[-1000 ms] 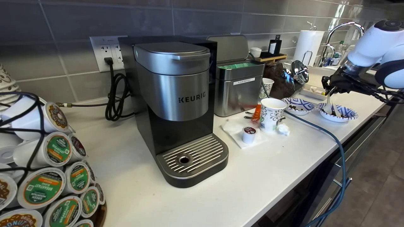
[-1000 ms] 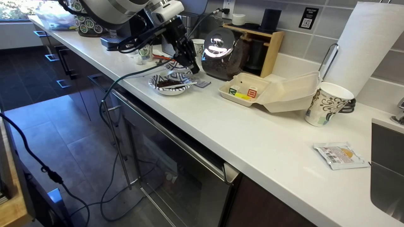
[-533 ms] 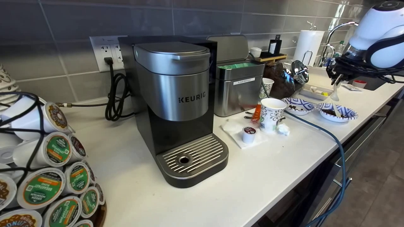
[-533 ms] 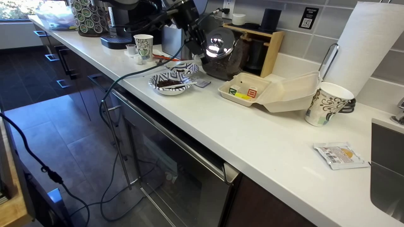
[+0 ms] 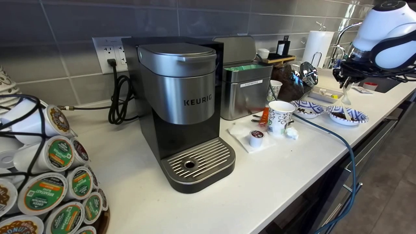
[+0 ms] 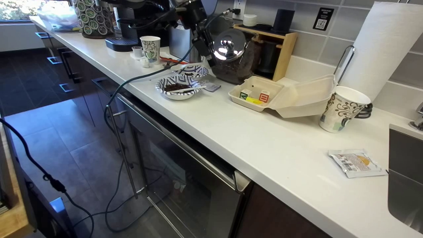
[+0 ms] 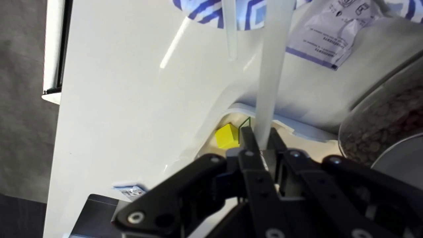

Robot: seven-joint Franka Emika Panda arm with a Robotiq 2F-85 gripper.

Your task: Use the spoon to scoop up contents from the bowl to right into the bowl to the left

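Observation:
Two paper bowls with a blue-and-white pattern stand on the counter in both exterior views. The bowl nearer the front edge holds dark contents and a second white utensil. The bowl nearer the wall holds a few dark bits. My gripper is shut on the handle of a white spoon, raised above the bowls. The held spoon's scoop is above the front bowl in an exterior view. What lies on the spoon cannot be made out.
An open takeout box with small blocks stands beside the bowls. A torn packet, a glass jar of beans and a paper cup are close by. A blue cable crosses the counter.
The spoon and gripper have risen out of the front bowl since a second ago. Over the last half second they have shifted only slightly. The bowls stand as before.

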